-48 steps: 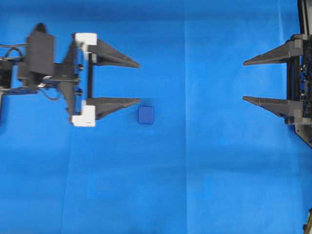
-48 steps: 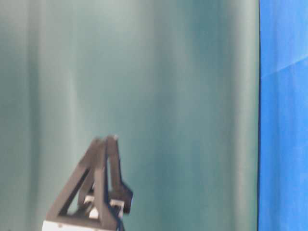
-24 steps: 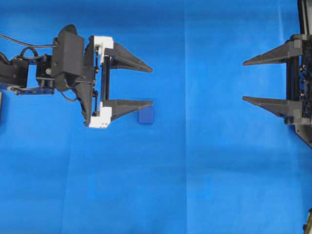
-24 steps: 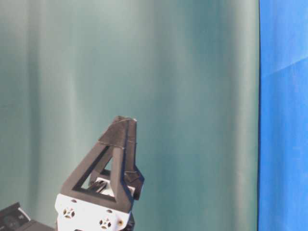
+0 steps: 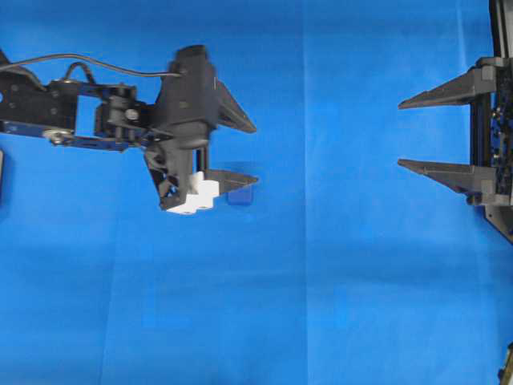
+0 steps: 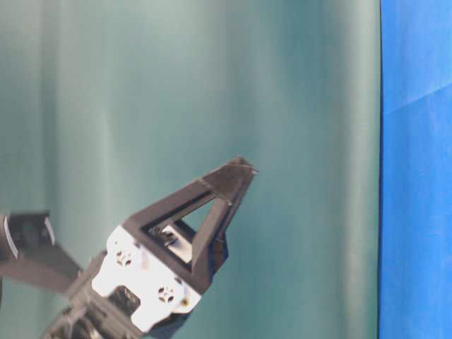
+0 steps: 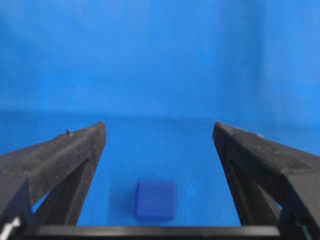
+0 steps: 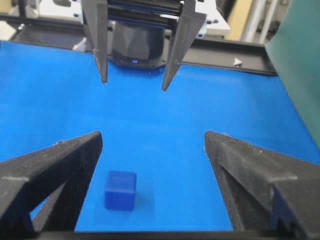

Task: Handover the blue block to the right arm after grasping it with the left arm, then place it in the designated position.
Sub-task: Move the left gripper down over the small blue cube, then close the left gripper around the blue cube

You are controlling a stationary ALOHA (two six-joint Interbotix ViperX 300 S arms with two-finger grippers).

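Blue cloth [image 5: 337,281] is covering the table. My left gripper [image 5: 248,152] is hovering, jaws spread wide, nothing held. My right gripper [image 5: 405,135] is also gaping. Block [image 7: 156,200] is lying on the cloth below my left fingers.

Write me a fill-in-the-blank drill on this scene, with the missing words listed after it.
1. The blue block rests on the blue cloth, held by ____ gripper.
2. The jaws of the left gripper stand ____ above the block.
3. In the overhead view the right gripper waits at the ____ edge of the picture, jaws apart.
4. In the table-level view the backdrop behind the left gripper is ____ in colour.

Missing words: neither; open; right; green
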